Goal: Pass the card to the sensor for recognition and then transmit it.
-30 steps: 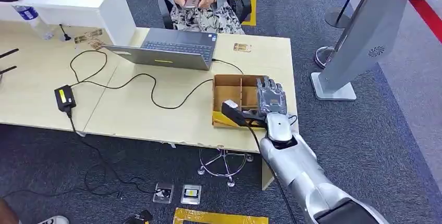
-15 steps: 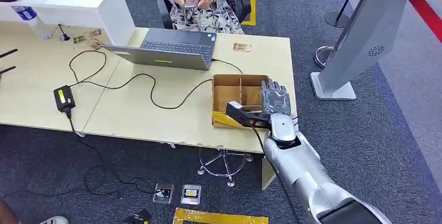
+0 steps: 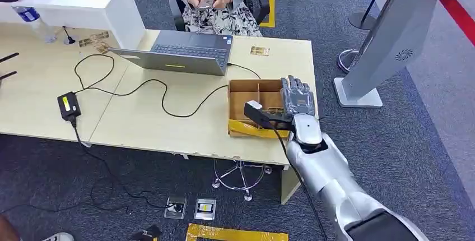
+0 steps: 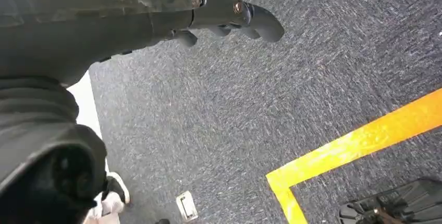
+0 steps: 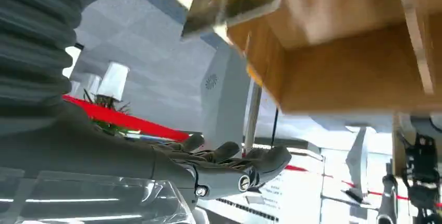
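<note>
Right hand [image 3: 296, 100] is seen released over the cardboard box [image 3: 249, 92] on the tabletop [image 3: 157, 120].
Head view: a card [image 3: 259, 51] lies beyond the laptop [image 3: 185, 53]. Left wrist view: left hand [image 4: 229, 21] is empty above carpet [image 4: 312, 78]. Right wrist view: fingers [image 5: 229, 164] are extended beside the box.

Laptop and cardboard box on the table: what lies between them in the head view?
In the head view, a black cable loops over the bare tabletop between the laptop and the cardboard box; nothing else lies there.

Bright even overhead light, soft shadows; right wrist pic blurred w/ glare.
</note>
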Controlling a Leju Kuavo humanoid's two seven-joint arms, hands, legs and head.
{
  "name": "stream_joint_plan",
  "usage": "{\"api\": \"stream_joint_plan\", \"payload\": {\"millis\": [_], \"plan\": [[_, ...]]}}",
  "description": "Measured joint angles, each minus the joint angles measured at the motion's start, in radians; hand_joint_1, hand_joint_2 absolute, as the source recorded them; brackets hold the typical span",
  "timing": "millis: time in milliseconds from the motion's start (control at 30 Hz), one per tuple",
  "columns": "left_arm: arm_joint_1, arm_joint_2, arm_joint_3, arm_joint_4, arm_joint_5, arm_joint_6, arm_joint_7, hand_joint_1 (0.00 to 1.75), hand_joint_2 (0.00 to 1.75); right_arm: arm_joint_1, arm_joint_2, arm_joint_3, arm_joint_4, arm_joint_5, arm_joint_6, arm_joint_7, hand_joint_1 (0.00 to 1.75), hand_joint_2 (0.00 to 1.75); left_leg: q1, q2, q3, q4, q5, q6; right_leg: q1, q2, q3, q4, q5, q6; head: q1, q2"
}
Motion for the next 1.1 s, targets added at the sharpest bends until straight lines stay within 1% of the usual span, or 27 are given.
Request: {"api": "stream_joint_plan", "payload": {"millis": [67, 167, 233, 333, 467, 667, 700, 833, 933, 967, 1100], "plan": [[0.005, 0.001, 0.000, 0.000, 0.002, 0.002, -0.005, 0.00, 0.00, -0.019, -0.021, 0.000, -0.063, 0.000, 0.053, 0.021, 0.00, 1.75, 0.000, 0.000, 0.000, 0.000, 0.000, 0.000, 0.000, 0.000, 0.000, 0.000, 0.000, 0.000, 0.000, 0.000], [0.012, 0.001, 0.000, 0.000, 0.002, 0.001, -0.011, 0.00, 0.00, -0.033, -0.064, -0.005, -0.187, 0.002, 0.155, 0.057, 0.00, 1.75, 0.000, 0.000, 0.000, 0.000, 0.000, 0.000, 0.000, 0.000, 0.000, 0.000, 0.000, 0.000, 0.000, 0.000], [0.013, 0.003, 0.000, 0.000, 0.002, 0.000, -0.012, 0.00, 0.00, -0.035, -0.090, -0.010, -0.264, 0.001, 0.198, 0.072, 0.00, 1.75, 0.000, 0.000, 0.000, 0.000, 0.000, 0.000, 0.000, 0.000, 0.000, 0.000, 0.000, 0.000, 0.000, 0.000], [0.013, 0.007, 0.000, 0.000, 0.002, -0.003, -0.014, 0.00, 0.00, -0.035, -0.124, -0.020, -0.370, 0.003, 0.214, 0.084, 0.00, 1.75, 0.000, 0.000, 0.000, 0.000, 0.000, 0.000, 0.000, 0.000, 0.000, 0.000, 0.000, 0.000, 0.000, 0.000], [0.016, 0.009, 0.000, 0.000, 0.006, -0.004, -0.014, 0.00, 0.00, -0.032, -0.161, -0.029, -0.475, 0.004, 0.231, 0.093, 0.00, 1.75, 0.000, 0.000, 0.000, 0.000, 0.000, 0.000, 0.000, 0.000, 0.000, 0.000, 0.000, 0.000, 0.000, 0.000], [0.026, 0.010, 0.002, 0.000, 0.015, 0.000, -0.024, 0.00, 0.00, -0.029, -0.194, -0.033, -0.601, 0.000, 0.238, 0.096, 0.00, 1.75, 0.000, 0.000, 0.000, 0.000, 0.000, 0.000, 0.000, 0.000, 0.000, 0.000, 0.000, 0.000, 0.000, 0.000], [0.028, 0.011, 0.004, 0.000, 0.016, 0.001, -0.025, 0.00, 0.00, -0.029, -0.198, -0.033, -0.619, 0.000, 0.238, 0.096, 0.00, 0.00, 0.000, 0.000, 0.000, 0.000, 0.000, 0.000, 0.000, 0.000, 0.000, 0.000, 0.000, 0.000, 0.000, 0.000], [0.031, 0.015, 0.007, 0.000, 0.021, 0.004, -0.037, 0.00, 0.00, -0.029, -0.218, -0.046, -0.668, 0.000, 0.230, 0.096, 0.00, 0.00, 0.000, 0.000, 0.000, 0.000, 0.000, 0.000, 0.000, 0.000, 0.000, 0.000, 0.000, 0.000, 0.000, 0.000], [0.037, 0.017, 0.009, 0.000, 0.024, 0.006, -0.045, 0.00, 0.00, -0.023, -0.248, -0.060, -0.723, 0.000, 0.239, 0.093, 0.00, 0.00, -0.001, 0.000, 0.000, 0.000, 0.000, 0.000, -0.001, 0.000, 0.000, 0.000, 0.000, 0.000, 0.000, 0.000], [0.040, 0.018, 0.011, 0.000, 0.026, 0.006, -0.046, 0.00, 0.00, -0.016, -0.260, -0.065, -0.749, -0.001, 0.247, 0.093, 0.00, 1.75, -0.001, 0.000, 0.000, 0.000, 0.000, 0.001, -0.001, 0.000, 0.000, 0.000, 0.000, 0.000, 0.000, 0.000], [0.044, 0.022, 0.017, 0.000, 0.026, 0.005, -0.053, 0.00, 0.00, 0.025, -0.298, -0.085, -0.836, -0.003, 0.280, 0.094, 0.00, 1.75, -0.001, 0.000, 0.000, 0.000, 0.000, 0.000, -0.001, 0.000, 0.000, -0.001, 0.000, 0.000, 0.000, 0.000]]}}
